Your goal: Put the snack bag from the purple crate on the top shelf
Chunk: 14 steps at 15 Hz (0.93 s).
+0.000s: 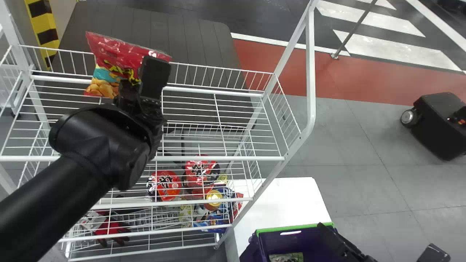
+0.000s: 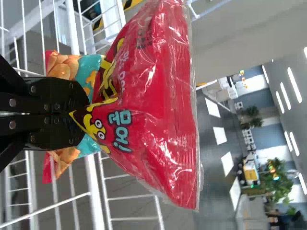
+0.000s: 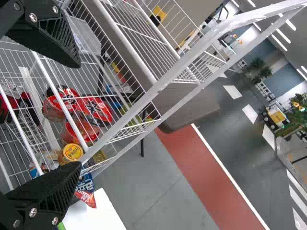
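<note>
Snack bag | left gripper: fingers clamped on it, by top shelf | right gripper: fingers apart, near purple crate

The left arm was a smooth black tube with a bulky, rounded wrist. Silver screws dotted the black left gripper; the right gripper had ribbed black fingers.

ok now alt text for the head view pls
The robot's left gripper pinches a red snack bag near the back of the white wire top shelf. At lower right, the right gripper is open, partly over a purple crate.
</note>
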Tool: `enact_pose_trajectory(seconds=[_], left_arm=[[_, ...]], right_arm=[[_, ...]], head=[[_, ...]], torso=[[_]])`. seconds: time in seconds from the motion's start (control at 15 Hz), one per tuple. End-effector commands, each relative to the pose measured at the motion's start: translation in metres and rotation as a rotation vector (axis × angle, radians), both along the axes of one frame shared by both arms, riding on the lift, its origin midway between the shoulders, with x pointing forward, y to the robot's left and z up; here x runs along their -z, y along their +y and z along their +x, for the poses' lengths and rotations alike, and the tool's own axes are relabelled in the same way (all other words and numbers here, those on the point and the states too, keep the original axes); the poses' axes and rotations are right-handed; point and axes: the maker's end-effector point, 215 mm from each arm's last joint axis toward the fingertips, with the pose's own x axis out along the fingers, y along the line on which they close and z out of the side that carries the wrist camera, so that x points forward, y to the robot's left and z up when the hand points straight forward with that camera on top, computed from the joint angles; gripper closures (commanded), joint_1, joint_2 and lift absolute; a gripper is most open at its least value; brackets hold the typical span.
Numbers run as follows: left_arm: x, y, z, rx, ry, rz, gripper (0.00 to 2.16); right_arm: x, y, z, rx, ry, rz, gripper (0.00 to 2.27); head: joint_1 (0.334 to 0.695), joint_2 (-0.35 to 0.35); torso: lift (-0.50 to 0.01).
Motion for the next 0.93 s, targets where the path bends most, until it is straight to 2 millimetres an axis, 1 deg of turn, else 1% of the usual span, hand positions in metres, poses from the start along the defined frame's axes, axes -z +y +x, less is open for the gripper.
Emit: enact_pose_trajectory(seconds=[0.0,0.07,0.2,0.27,0.4,0.67,0.73,0.8,0.87], left_arm=[[-0.006,-0.001,-0.017,0.016,0.029,0.088,1.76],[-0.007,0.005,-0.023,0.01,0.043,0.118,1.76],[-0.014,0.0,-0.035,0.02,0.054,0.116,1.76],[-0.019,0.002,-0.037,0.016,0.055,0.109,1.76],[-0.031,0.003,-0.037,0.014,0.041,0.093,1.76],[-0.031,0.016,-0.033,0.008,0.07,0.116,1.76],[-0.028,0.026,-0.033,-0.007,0.09,0.121,1.76],[-0.028,0.032,-0.032,-0.015,0.093,0.123,1.76],[-0.028,0.043,-0.028,-0.031,0.097,0.119,1.76]], right_arm=[[0.001,0.001,0.001,0.0,0.0,0.001,0.09],[0.001,0.001,0.001,0.0,0.0,0.001,0.09],[0.001,0.001,0.001,0.0,0.0,0.0,0.09],[0.0,0.001,0.002,-0.001,-0.002,0.001,0.09],[0.0,0.001,0.002,-0.001,-0.002,0.001,0.09],[0.0,0.001,0.002,0.0,-0.002,0.0,0.09],[0.0,0.001,0.002,0.0,-0.002,0.0,0.09],[0.0,0.001,0.002,0.0,-0.003,0.001,0.09],[0.0,0.001,0.002,0.0,-0.002,0.0,0.09]], head=[[0.695,-0.35],[0.695,-0.35],[0.695,-0.35],[0.695,-0.35],[0.695,-0.35],[0.695,-0.35],[0.695,-0.35],[0.695,-0.35],[0.695,-0.35]], torso=[[0.0],[0.0],[0.0],[0.0],[0.0],[0.0],[0.0],[0.0],[0.0]])
